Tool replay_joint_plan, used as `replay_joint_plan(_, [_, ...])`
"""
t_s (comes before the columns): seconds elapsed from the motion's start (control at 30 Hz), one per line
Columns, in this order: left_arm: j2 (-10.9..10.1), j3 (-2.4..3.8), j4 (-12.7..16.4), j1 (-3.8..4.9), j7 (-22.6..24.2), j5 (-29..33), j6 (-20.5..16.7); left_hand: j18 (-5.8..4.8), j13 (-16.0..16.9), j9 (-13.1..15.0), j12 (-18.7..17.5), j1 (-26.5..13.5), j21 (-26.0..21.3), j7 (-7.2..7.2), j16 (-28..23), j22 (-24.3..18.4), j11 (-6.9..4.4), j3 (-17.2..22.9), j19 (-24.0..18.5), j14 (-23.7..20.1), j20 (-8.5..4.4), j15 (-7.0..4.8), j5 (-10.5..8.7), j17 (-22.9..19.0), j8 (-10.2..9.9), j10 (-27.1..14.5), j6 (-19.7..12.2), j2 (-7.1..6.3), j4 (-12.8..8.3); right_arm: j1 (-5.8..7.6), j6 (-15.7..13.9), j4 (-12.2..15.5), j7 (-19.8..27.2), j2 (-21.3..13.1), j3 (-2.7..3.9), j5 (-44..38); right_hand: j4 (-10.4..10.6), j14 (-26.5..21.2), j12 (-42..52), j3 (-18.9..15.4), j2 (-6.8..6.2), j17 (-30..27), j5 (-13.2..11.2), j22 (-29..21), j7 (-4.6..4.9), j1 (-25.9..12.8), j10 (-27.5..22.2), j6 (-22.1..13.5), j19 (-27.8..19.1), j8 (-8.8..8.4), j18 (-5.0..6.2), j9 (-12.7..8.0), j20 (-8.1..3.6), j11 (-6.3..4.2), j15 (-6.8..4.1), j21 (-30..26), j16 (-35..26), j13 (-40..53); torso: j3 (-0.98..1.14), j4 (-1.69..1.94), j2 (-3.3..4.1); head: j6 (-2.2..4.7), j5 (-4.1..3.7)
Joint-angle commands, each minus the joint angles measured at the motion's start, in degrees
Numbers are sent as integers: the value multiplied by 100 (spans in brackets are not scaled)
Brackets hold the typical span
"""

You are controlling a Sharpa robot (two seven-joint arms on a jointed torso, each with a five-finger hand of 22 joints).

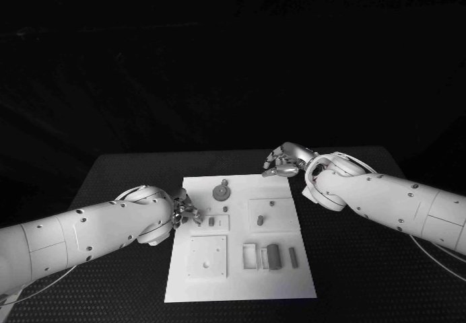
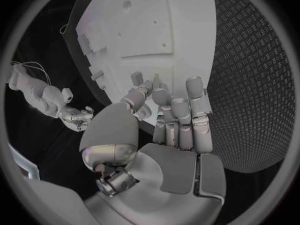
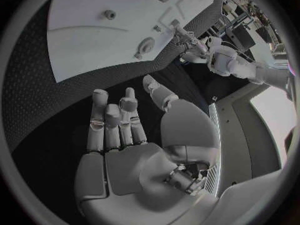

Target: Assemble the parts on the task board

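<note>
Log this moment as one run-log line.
left hand: at task board left edge, probably holds a small part | right hand: open, off far corner | parts: on board

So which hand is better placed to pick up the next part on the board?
Probably the left, once its fingers are free. The left hand is at the task board's left edge, fingers right beside a small part. The right hand hovers, holding nothing, past the board's far right corner.

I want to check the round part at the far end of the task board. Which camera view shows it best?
The head view: the round part lies unobstructed on the task board. The right wrist view shows it a little larger, but slanted. In the left wrist view I cannot pick it out.
</note>
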Motion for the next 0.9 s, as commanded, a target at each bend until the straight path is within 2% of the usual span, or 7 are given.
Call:
replay_joint_plan(0.03, [9, -9, 0, -16, -19, -58, 29, -82, -5, 215, 28, 11, 19, 26, 18, 123, 7, 3, 0, 42, -14, -55, 8, -9, 1068, 37, 65, 34, 40, -1, 59, 6, 38, -1, 3, -5, 29, -3, 29, 8, -12, -9, 33, -7, 33, -58, -34, -2, -35, -25, 78, 8, -12, 19, -48, -7, 10, -9, 3, 2, -2, -7, -3])
replay_joint_plan(0.33, [1, -15, -11, -17, 14, -71, 157, -82, -10, 190, 31, -32, 29, 30, 23, 123, 11, -22, -4, 39, -14, -50, 6, -11, 1081, 37, 54, -45, 85, -1, 12, 5, 78, 0, 3, 12, 31, -3, 30, 7, -12, -10, 33, -7, 34, -62, -35, -2, -35, -26, 78, 9, -12, 19, -48, -7, 10, -10, 5, -2, 0, -17, 0])
replay_joint_plan(0.57, [4, -20, -5, -19, 25, -61, 180, -81, -12, 156, 36, -127, 39, 36, 29, 122, 17, -87, -11, 33, -14, -48, 5, -15, 1088, 33, 29, -187, 163, -1, 18, 4, 76, 5, 3, 22, 30, -4, 30, 9, -9, -11, 33, -7, 33, -60, -35, -1, -35, -26, 78, 10, -12, 19, -48, -7, 11, -11, 7, -1, 0, -21, -1])
replay_joint_plan(0.6, [4, -20, -4, -19, 25, -61, 179, -80, -12, 149, 39, -153, 43, 36, 30, 124, 19, -138, -14, 32, -14, -48, 10, -15, 1089, 32, 24, -175, 151, -1, 7, 3, 81, 5, 3, 22, 30, -4, 30, 9, -9, -11, 33, -7, 33, -60, -35, -1, -35, -26, 78, 10, -12, 19, -48, -7, 11, -11, 7, -2, -1, -24, -2])
replay_joint_plan(0.63, [3, -20, -3, -19, 27, -61, 183, -76, -13, 120, 45, -221, 51, 37, 35, 127, 16, -395, -45, 24, -19, -50, 43, -18, 1101, 21, 10, -59, -1, -1, -42, 4, 103, 2, 3, 31, 30, -4, 31, 9, -9, -11, 33, -7, 33, -59, -35, -2, -35, -26, 78, 10, -12, 19, -48, -7, 11, -11, 6, -4, 0, -25, -2])
replay_joint_plan(0.67, [3, -20, -2, -19, 27, -61, 182, -76, -16, 101, 47, -228, 52, 38, 33, 123, 9, -460, -50, 21, -24, -53, 39, -22, 1106, 19, 11, -30, -45, -1, -51, 5, 106, 1, 3, 35, 30, -4, 31, 9, -9, -11, 33, -7, 34, -59, -35, -2, -35, -26, 78, 10, -12, 19, -48, -7, 11, -11, 6, -4, 0, -25, -2])
replay_joint_plan(0.9, [-3, -22, 2, -22, 24, -60, 184, -81, -31, 35, 49, -308, 50, 33, 30, 112, 13, -611, -57, 23, -28, -59, 41, -33, 1114, 16, 4, -105, -70, -1, -35, 4, 103, 2, 3, 44, 27, -3, 32, 12, -8, -11, 33, -8, 33, -54, -35, -1, -34, -26, 78, 11, -13, 19, -48, -7, 11, -12, 6, -2, -2, -33, -2])
